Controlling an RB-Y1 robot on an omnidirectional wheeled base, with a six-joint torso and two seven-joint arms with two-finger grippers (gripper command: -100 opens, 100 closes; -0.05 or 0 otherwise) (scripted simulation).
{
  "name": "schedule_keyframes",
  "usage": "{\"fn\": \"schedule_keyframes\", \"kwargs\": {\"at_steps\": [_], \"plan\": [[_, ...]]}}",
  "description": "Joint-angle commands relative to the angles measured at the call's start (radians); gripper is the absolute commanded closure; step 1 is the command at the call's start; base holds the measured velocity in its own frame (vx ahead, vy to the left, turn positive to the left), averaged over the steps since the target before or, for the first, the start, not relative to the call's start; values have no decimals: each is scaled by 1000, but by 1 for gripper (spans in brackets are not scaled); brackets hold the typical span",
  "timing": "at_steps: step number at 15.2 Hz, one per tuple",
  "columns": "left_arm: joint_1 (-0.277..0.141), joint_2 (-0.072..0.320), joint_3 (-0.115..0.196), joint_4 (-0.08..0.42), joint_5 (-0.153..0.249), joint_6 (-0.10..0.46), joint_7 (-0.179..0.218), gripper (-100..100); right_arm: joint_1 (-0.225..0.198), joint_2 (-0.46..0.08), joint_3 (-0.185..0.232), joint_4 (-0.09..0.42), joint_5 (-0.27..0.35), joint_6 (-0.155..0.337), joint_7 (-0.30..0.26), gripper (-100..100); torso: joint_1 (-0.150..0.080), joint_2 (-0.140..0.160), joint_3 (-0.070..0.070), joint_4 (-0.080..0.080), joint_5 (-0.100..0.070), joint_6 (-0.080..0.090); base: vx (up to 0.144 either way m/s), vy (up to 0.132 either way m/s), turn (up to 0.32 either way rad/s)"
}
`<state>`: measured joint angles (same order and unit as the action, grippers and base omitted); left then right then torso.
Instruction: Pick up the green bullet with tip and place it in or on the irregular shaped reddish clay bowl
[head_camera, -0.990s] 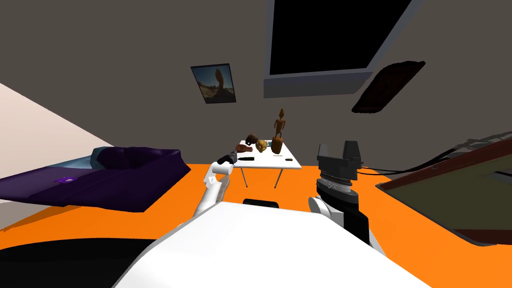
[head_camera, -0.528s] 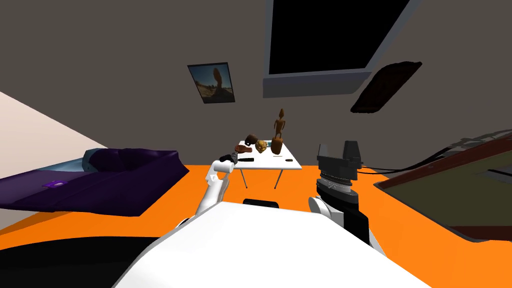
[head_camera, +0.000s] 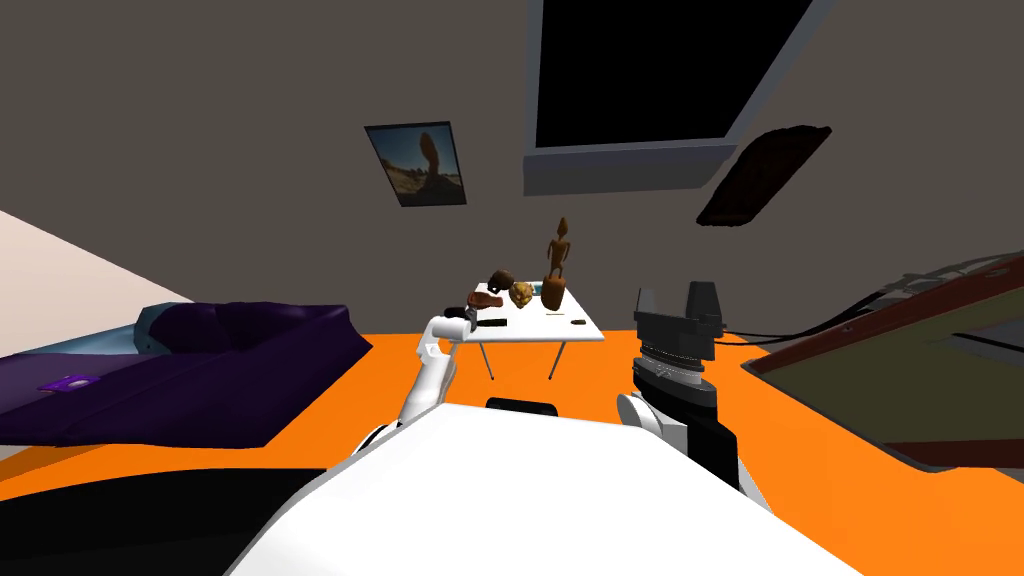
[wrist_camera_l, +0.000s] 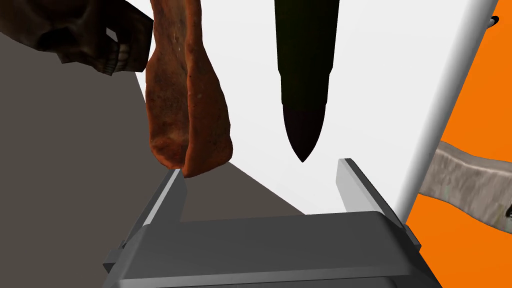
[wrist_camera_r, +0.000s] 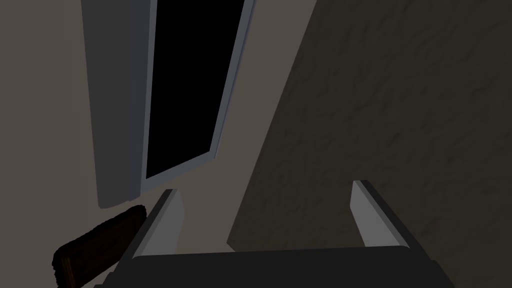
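Step in hand: approach for the grasp, nothing picked yet. Left gripper (wrist_camera_l: 259, 167) hovers at the end of the white rectangular table (wrist_camera_l: 390, 75), jaws spread, empty. The dark green cylindrical bullet with a darker pointed tip (wrist_camera_l: 305, 60) lies flat on the tabletop. Its tip points at the gripper, just ahead of the fingertips and roughly centred between them, with no contact. The irregular reddish-brown clay bowl (wrist_camera_l: 187, 100) sits just beside the bullet, its edge very near one finger (wrist_camera_l: 160, 200). A dark brown skull-shaped object (wrist_camera_l: 75, 30) lies beyond the bowl. Right gripper (head_camera: 675, 300) is raised beside the chest, jaws spread, idle.

Next, my read: advance along the bullet's axis until the fingers straddle the cylinder past the taper, then close. Clearance on the bowl side looks tight, so bias away from it. After that it's a short lift and sideways shift to the bowl.
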<state>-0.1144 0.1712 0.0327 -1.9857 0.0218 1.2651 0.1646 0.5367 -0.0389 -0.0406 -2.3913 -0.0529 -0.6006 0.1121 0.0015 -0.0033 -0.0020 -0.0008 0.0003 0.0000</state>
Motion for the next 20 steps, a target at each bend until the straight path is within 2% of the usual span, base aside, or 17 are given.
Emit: {"fn": "schedule_keyframes", "kwargs": {"at_steps": [1, 3, 4, 5, 6, 7, 10, 11, 12, 13, 14, 15, 19, 20], "plan": [[-18, -6, 1, 15, 2, 50, 1, -100, 0, 0, 0, 0, 0, 0, 0, 0, 0, 0, 0, 0, 0, 0, 40, 21, -56], [-18, -6, 1, 15, 2, 71, 1, -100, 0, 0, 0, 0, 0, 0, 0, 0, 0, 0, 0, 0, 0, 0, 37, 21, -44], [-35, -12, 1, 29, 4, 106, 2, -100, 0, 0, 0, 0, 0, 0, 0, 0, 0, 0, 0, 0, 0, 0, 34, 19, -44], [-35, -12, 1, 29, 4, 120, 2, -100, 0, 0, 0, 0, 0, 0, 0, 0, 0, 0, 0, 0, 0, 0, 44, 22, -56], [-35, -12, 1, 29, 4, 120, 2, -100, 0, 0, 0, 0, 0, 0, 0, 0, 0, 0, 0, 0, 0, 0, 36, 18, -30], [-52, -19, 1, 43, 5, 155, 3, -100, 0, 0, 0, 0, 0, 0, 0, 0, 0, 0, 0, 0, 0, 0, 39, 21, -66], [-67, -26, 1, 56, 6, 209, 4, -100, 0, 0, 0, 0, 0, 0, 0, 0, 0, 0, 0, 0, 0, 0, 43, 30, -70], [-67, -26, 1, 56, 6, 209, 4, -100, 0, 0, 0, 0, 0, 0, 0, 0, 0, 0, 0, 0, 0, 0, 35, 24, -23], [-80, -34, 2, 68, 7, 247, 4, -100, 0, 0, 0, 0, 0, 0, 0, 0, 0, 0, 0, 0, 0, 0, 40, 26, -54], [-80, -34, 2, 68, 7, 248, 4, -100, 0, 0, 0, 0, 0, 0, 0, 0, 0, 0, 0, 0, 0, 0, 38, 27, -60], [-93, -43, 2, 79, 8, 283, 5, -100, 0, 0, 0, 0, 0, 0, 0, 0, 0, 0, 0, 0, 0, 0, 42, 30, -69], [-93, -43, 2, 79, 8, 283, 5, -100, 0, 0, 0, 0, 0, 0, 0, 0, 0, 0, 0, 0, 0, 0, 40, 29, -67], [-121, -74, 3, 106, 11, 363, 6, -100, 0, 0, 0, 0, 0, 0, 0, 0, 0, 0, 0, 0, 0, 0, 37, 31, -67], [-121, -74, 3, 106, 11, 363, 6, -100, 0, 0, 0, 0, 0, 0, 0, 0, 0, 0, 0, 0, 0, 0, 39, 36, -67]]}}
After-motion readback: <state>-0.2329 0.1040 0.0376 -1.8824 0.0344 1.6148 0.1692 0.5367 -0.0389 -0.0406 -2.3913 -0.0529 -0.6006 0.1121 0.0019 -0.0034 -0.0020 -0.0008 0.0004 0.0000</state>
